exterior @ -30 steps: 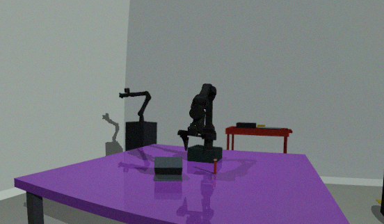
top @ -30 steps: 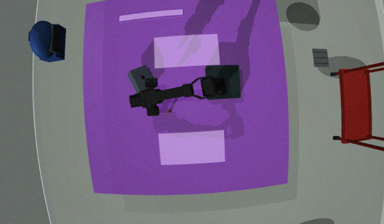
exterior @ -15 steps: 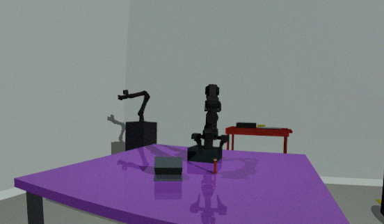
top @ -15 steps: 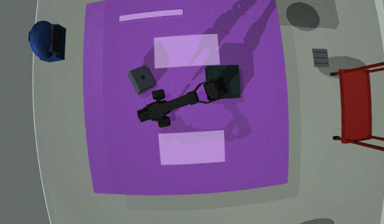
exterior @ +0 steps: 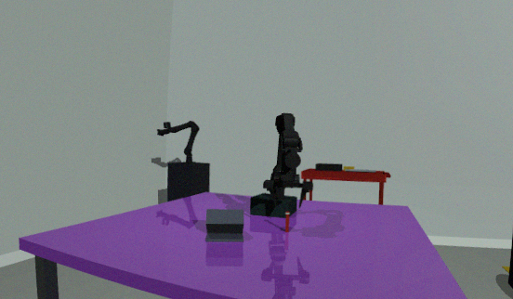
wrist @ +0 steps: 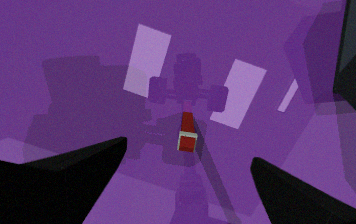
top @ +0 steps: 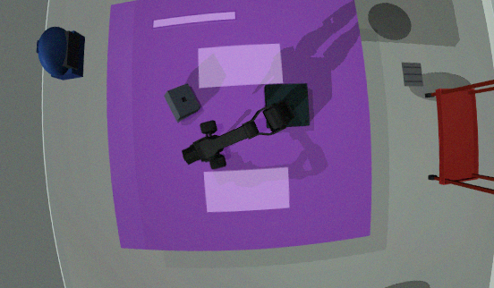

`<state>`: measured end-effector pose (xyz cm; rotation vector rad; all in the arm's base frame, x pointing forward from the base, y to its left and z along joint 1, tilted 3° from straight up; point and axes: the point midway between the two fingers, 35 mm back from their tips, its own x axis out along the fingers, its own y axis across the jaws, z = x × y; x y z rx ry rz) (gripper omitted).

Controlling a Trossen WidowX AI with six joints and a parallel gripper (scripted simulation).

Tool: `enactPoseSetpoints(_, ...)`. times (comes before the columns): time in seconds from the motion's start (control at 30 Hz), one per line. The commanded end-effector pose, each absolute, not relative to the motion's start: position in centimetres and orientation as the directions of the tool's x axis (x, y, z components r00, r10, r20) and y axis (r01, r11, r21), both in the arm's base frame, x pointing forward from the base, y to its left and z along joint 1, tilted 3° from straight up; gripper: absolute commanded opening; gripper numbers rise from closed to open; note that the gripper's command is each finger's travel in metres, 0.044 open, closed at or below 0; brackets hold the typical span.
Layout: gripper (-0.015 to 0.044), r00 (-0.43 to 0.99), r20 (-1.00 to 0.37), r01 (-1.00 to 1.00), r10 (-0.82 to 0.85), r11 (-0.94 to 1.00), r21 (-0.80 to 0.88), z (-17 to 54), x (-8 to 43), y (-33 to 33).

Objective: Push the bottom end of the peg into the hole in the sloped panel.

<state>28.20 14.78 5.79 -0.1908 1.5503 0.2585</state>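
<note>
The red peg (exterior: 287,224) (wrist: 187,122) stands upright on the table, with a light band near its square top; in the top view the arm hides it. The gripper (top: 213,144) (exterior: 288,201) (wrist: 190,150) is open and empty, pointing down above the peg. In the wrist view the peg top lies between the two fingertips, near the middle of the gap, with space on both sides. The grey sloped panel block (top: 179,108) (exterior: 225,215) stands beside the arm. Its small dark, squarish hole (top: 183,99) shows in the top view. Only part of the block (wrist: 348,75) shows in the wrist view, at upper right.
The arm's dark base block (top: 299,96) (exterior: 260,206) stands on the purple table (top: 152,216) (exterior: 139,256) behind the gripper. Light patches and arm shadows lie on the table. A red side table (top: 456,135) (exterior: 344,176) stands beyond it. A blue object (top: 55,52) is off the opposite side.
</note>
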Motion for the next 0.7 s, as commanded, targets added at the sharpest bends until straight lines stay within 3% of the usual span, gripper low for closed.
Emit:
enactPoseSetpoints(0.0, 0.0440, -0.005, -0.999, -0.280, 0.047, 0.959, 0.047, 5.1, 28.1, 14.9)
enactPoseSetpoints(0.67, 0.0440, -0.005, -0.999, -0.280, 0.047, 0.959, 0.047, 1.8, 28.1, 15.0)
